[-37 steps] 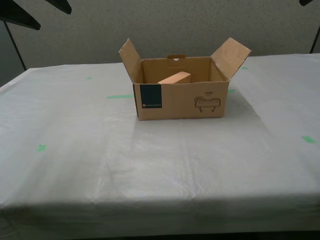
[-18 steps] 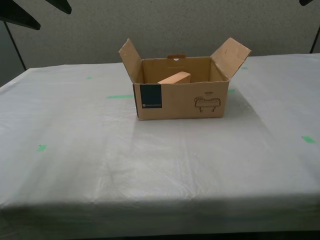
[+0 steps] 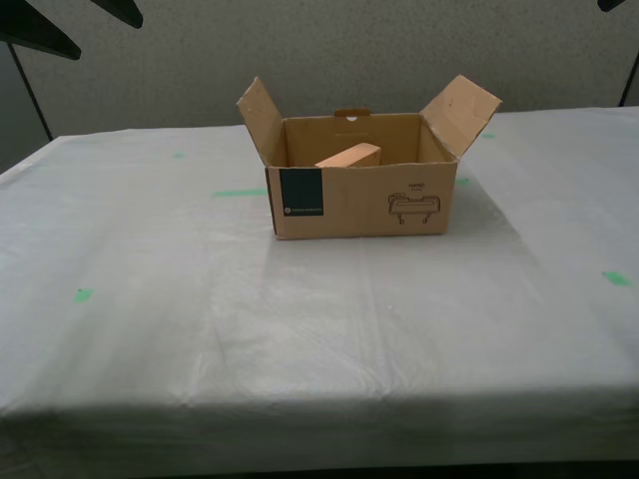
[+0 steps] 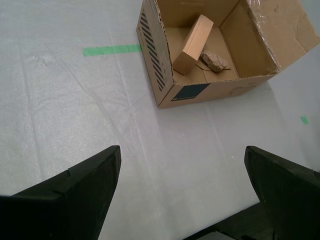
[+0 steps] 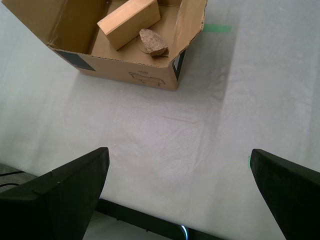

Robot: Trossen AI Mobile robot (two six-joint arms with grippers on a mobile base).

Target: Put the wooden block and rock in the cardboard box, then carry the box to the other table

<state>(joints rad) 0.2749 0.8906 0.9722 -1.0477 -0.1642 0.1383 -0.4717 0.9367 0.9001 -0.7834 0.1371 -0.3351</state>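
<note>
Change since earlier frames: nothing seen to move; cardboard box (image 3: 359,185) at same spot, exterior view unshifted.
Box position: standing on the other table (image 3: 150,299), the wrinkled pale sheet with green tape marks (image 3: 238,193); side flaps standing open.
Wooden block: wooden block (image 4: 192,44) inside the box, leaning tilted against a wall, one end raised.
Rock: rock (image 5: 152,41) on the box floor, just beside the block's low end.
First gripper: my first gripper (image 5: 180,192) held above the sheet, jaws wide apart, holding nothing, well apart from the box.
Second gripper: my second gripper (image 4: 182,185) likewise spread wide and empty, box far ahead of it.
Step judged: loading and carrying look done; only retreat left.
How to do well: keep both arms high and away from the flaps, no touching the box, so contents stay settled.
</note>
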